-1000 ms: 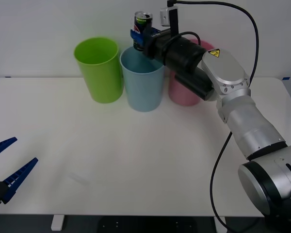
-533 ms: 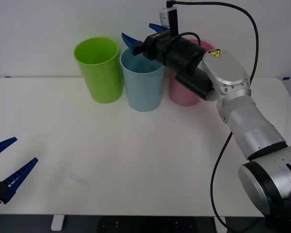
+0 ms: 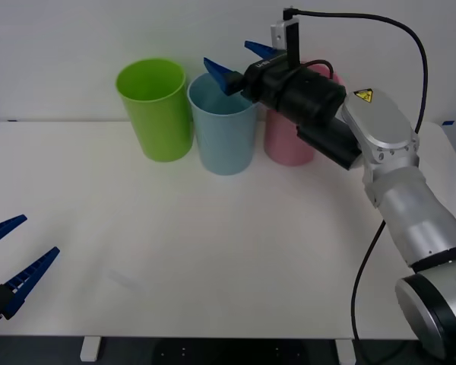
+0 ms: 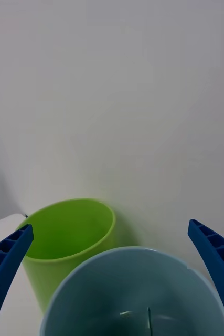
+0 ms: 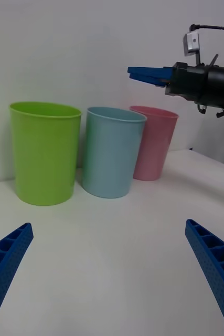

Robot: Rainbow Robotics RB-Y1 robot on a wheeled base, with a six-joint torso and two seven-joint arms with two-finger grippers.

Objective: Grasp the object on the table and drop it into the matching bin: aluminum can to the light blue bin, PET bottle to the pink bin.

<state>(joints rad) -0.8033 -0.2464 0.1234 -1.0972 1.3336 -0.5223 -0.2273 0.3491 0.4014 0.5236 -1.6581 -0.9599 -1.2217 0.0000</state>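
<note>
From the front I see my right gripper (image 3: 242,63), fingers spread and empty, above the tall light blue plastic bin (image 3: 225,129); the left gripper (image 3: 14,262) rests spread over the white table (image 3: 213,251). My right wrist looks into that bin (image 4: 135,294); I cannot make out the can. Left wrist: pink plastic bin (image 5: 153,143) beside it.

Smooth plastic light blue bin (image 3: 224,133); matt white table (image 3: 213,243).

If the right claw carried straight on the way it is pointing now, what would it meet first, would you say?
Probably nothing close: the open right claw points level above the tall light blue plastic bin and past the lime green plastic bin's rim, toward the plain white wall, though depth is unclear.
</note>
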